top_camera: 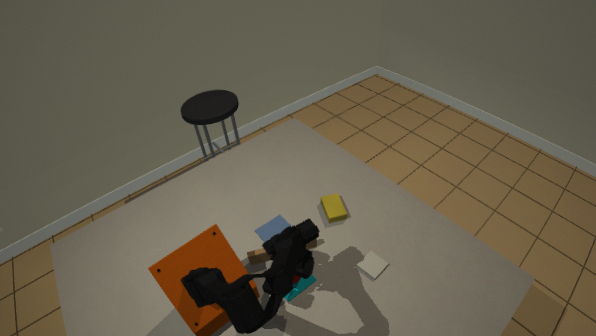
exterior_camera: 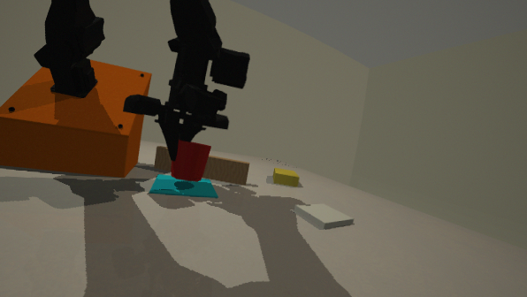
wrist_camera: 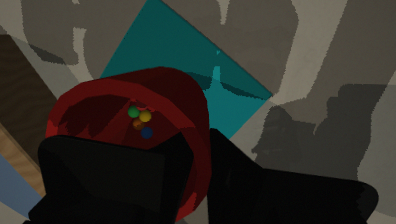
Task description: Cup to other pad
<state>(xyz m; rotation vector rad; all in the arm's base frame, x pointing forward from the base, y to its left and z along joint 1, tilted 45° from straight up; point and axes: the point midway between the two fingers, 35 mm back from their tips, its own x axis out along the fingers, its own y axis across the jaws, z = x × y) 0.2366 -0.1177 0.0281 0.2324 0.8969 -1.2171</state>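
The red cup [top_camera: 297, 279] [exterior_camera: 192, 163] [wrist_camera: 192, 95] hangs slightly tilted just above the teal pad [top_camera: 306, 285] [exterior_camera: 205, 191] [wrist_camera: 150, 30], with its shadow on the pad. My gripper [exterior_camera: 179, 152] [wrist_camera: 202, 134] is shut on the cup's wall, one finger inside and one outside. Several coloured marbles [wrist_camera: 145, 116] lie inside the cup. The blue pad [top_camera: 271, 227] [wrist_camera: 14, 182] lies beyond the wooden block and is partly hidden by the arm in the top view. A thin gap seems to show under the cup in the exterior view.
A low wooden block [top_camera: 257, 257] [exterior_camera: 229, 170] [wrist_camera: 22, 82] stands between the two pads. A yellow block [top_camera: 334, 207] [exterior_camera: 286, 178] and a pale tile [top_camera: 373, 265] [exterior_camera: 324, 215] lie off to the right. The orange box [top_camera: 200, 250] [exterior_camera: 62, 148] under the arm's base stands at the left.
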